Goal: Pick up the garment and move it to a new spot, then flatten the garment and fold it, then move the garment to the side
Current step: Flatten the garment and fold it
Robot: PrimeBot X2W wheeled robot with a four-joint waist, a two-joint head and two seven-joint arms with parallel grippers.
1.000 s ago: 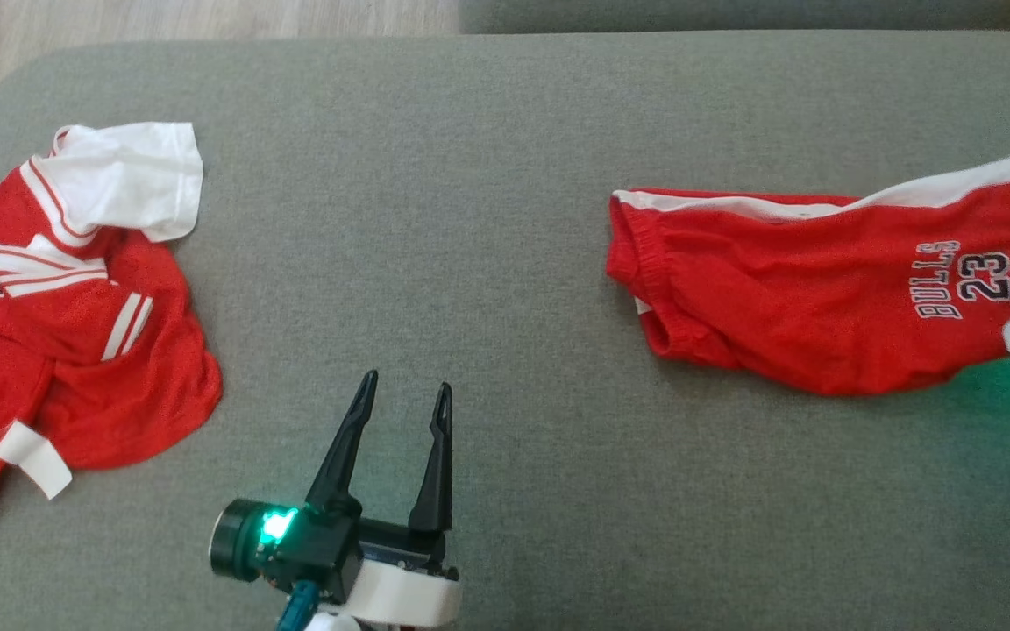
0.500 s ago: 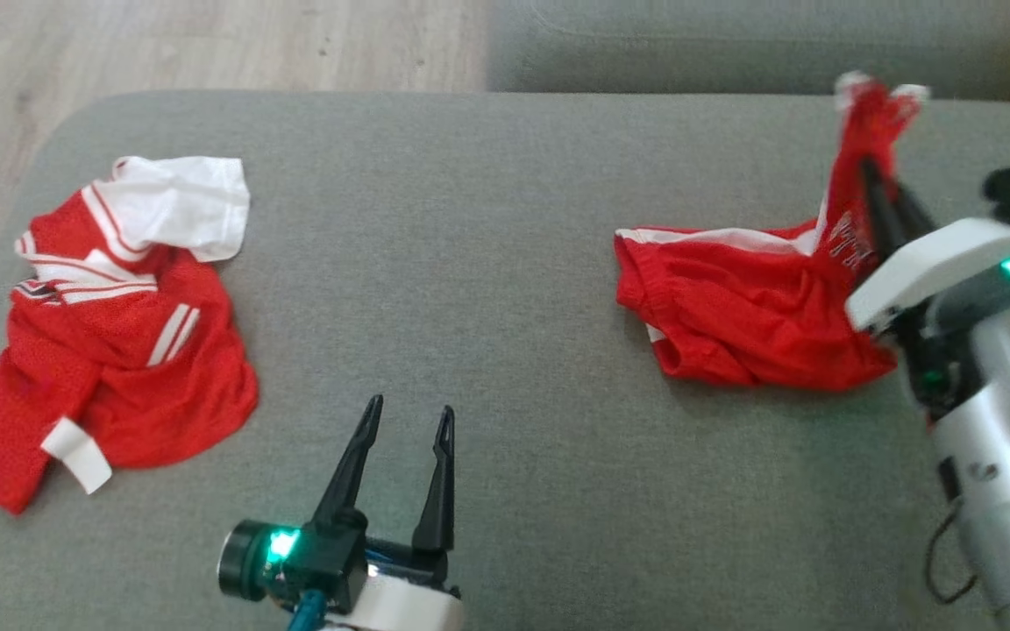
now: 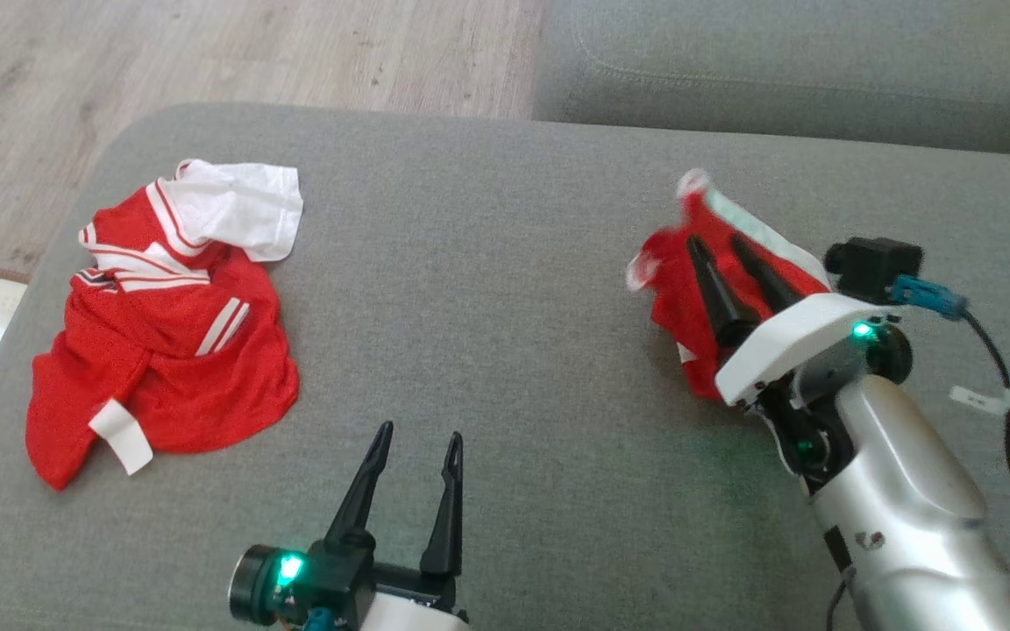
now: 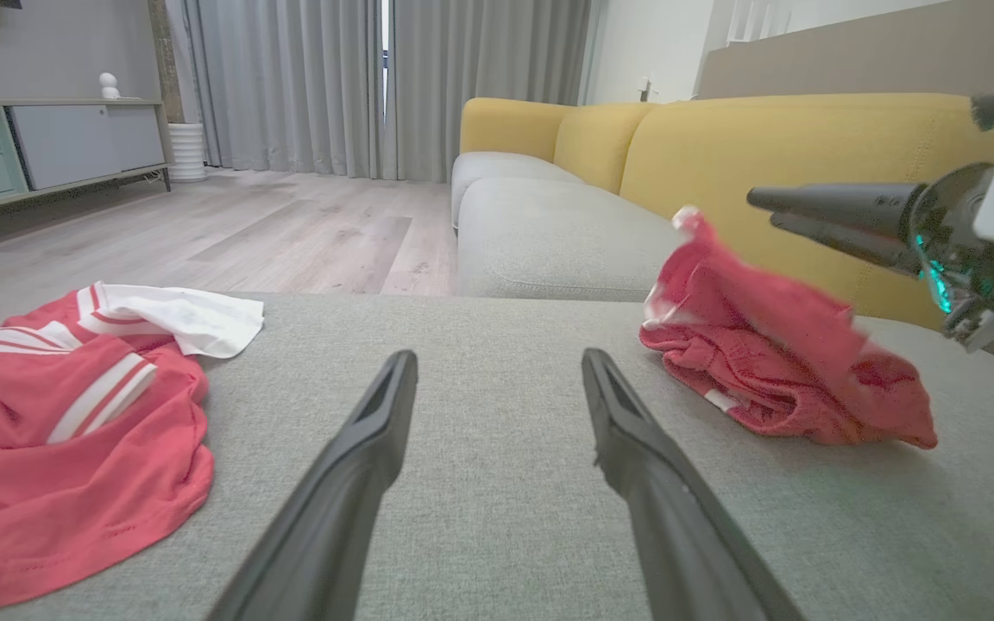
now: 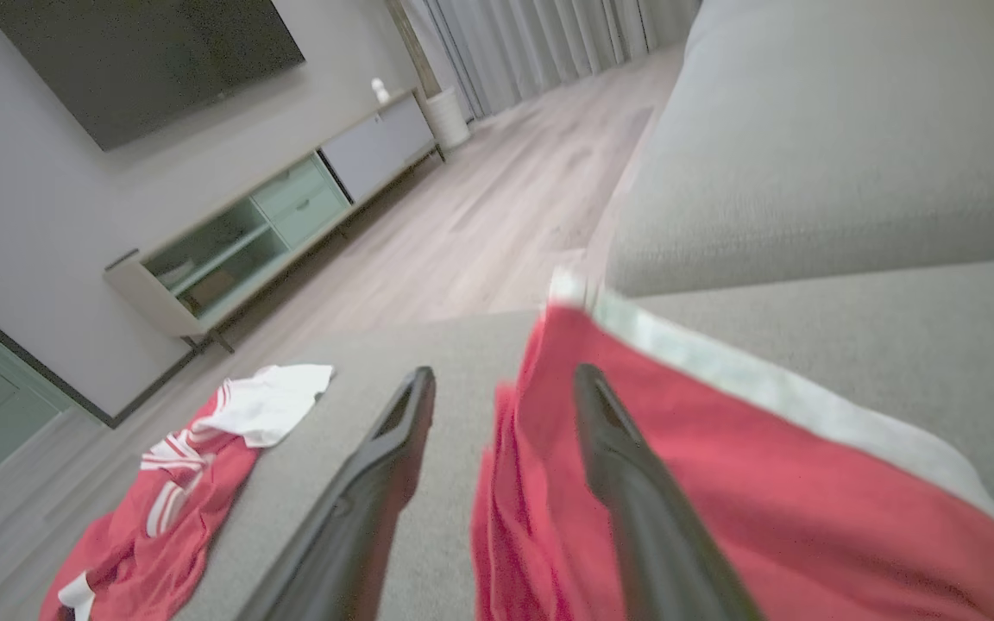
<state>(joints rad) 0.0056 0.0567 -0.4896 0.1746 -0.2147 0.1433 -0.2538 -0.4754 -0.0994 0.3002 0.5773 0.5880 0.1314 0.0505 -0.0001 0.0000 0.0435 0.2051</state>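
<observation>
Shorts, red and bunched at the frame's right on the grey sofa cushion, lie just beneath the right hand, its fingers spread and pinching nothing; the left hand, also spread, sits well apart at lower centre.

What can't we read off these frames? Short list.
- Red shorts, head view: motion-blurred, and the right gripper covers their right part. No print is readable.
- Right wrist view: blurred cloth overlaps the parted jaws, so contact is unclear.
- Red jersey, left wrist view: cut off by the left edge.
</observation>
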